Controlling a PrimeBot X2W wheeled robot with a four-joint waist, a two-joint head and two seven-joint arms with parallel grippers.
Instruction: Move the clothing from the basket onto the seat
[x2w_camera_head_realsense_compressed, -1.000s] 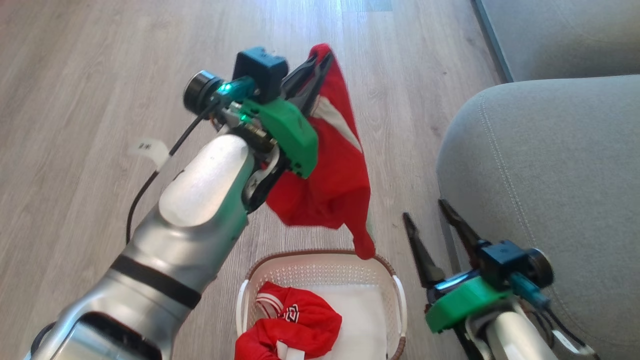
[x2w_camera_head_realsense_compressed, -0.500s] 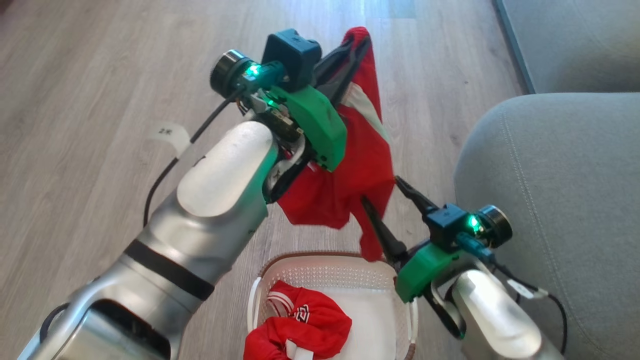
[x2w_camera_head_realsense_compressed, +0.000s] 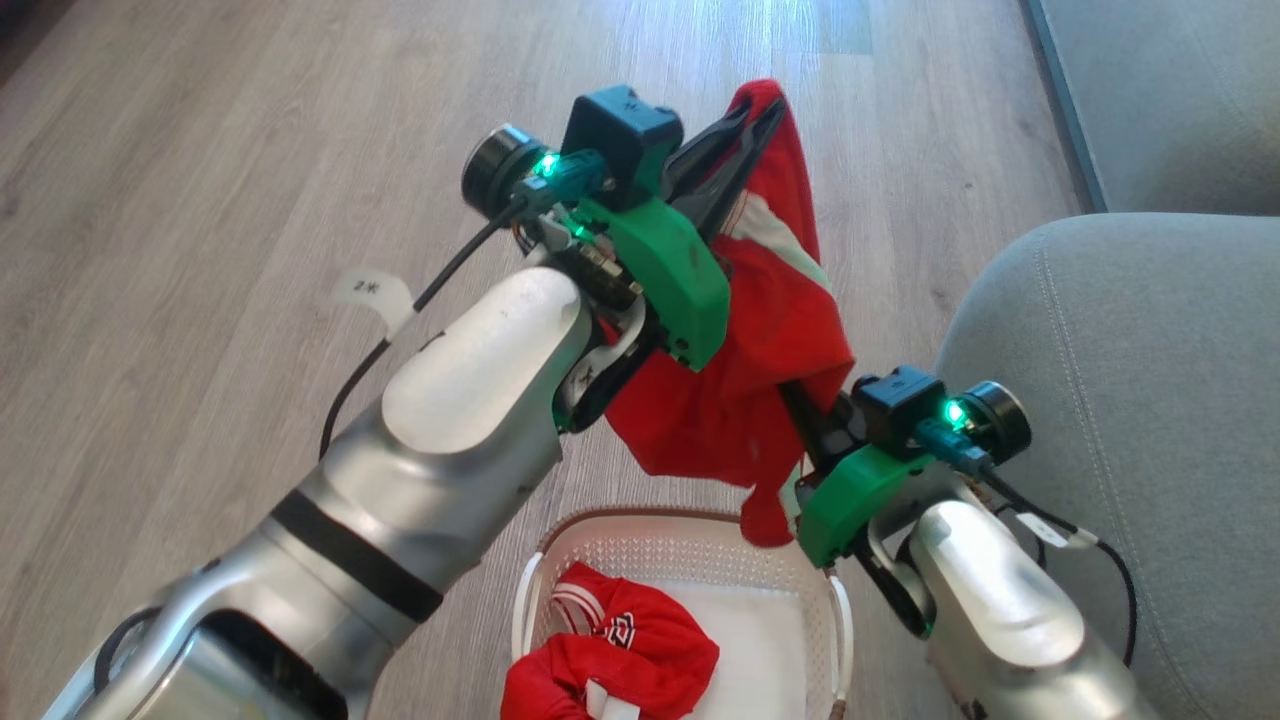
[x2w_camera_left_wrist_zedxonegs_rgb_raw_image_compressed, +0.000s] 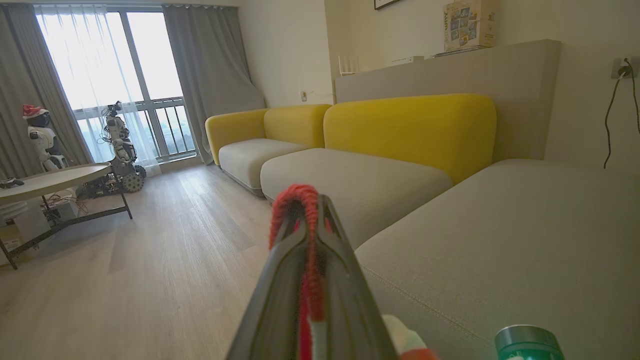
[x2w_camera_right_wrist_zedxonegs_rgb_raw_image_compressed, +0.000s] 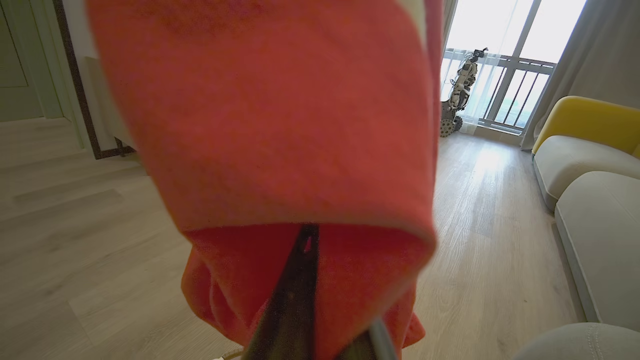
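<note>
Open floor (x2w_camera_head_realsense_compressed: 200, 200) lies left; the hung garment (x2w_camera_head_realsense_compressed: 740, 430) overhangs the basket (x2w_camera_head_realsense_compressed: 650, 550)

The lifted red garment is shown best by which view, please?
The head view: the lifted red garment hangs nearly whole from the left gripper. The left wrist view shows its pinched edge; the right wrist view, close blurred fabric.

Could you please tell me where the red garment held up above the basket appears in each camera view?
Head view: the lifted garment is at upper centre, hanging from the left gripper above the basket.
Left wrist view: bottom centre, a red fold pinched between the dark fingers.
Right wrist view: top centre, close up, large and blurred.
Shared landmark: the wood floor.
</note>
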